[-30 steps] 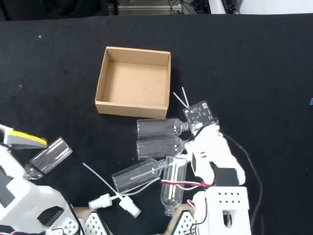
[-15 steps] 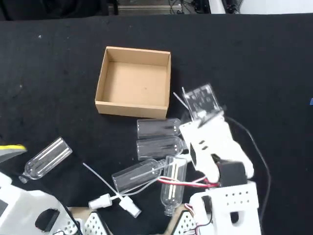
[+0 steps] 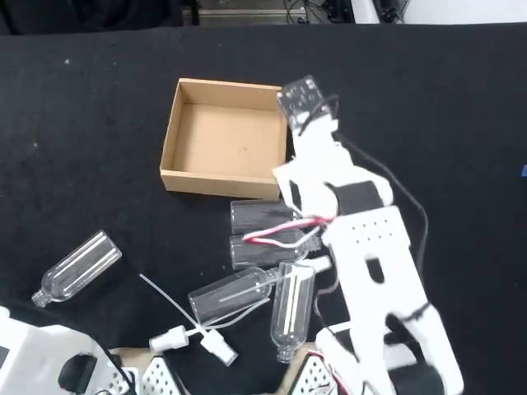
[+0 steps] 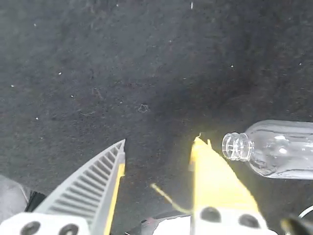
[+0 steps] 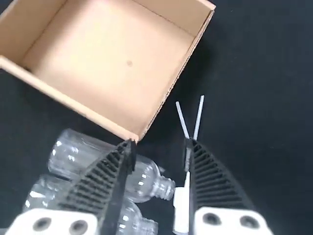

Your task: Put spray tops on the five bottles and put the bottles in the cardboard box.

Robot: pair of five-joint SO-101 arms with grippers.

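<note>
High view looks down on a black cloth worktop [image 3: 445, 90] carrying a shallow, open-topped brown cardboard box [image 3: 170, 148]. Just beside its near wall, four clear plastic bottles [image 3: 259, 216], all uncapped, lie on their sides in a loose cluster. A fifth clear bottle [image 3: 78, 265] lies well apart from them. The right gripper [image 5: 159, 143] hangs released, jaws spread, over the box's corner and a white spray top [image 5: 180, 208] with thin dip tubes. The left gripper [image 4: 159, 142] is likewise released, its yellow finger near the fifth clear bottle's threaded neck. Two more white spray tops [image 3: 170, 339] lie near the cluster.
</note>
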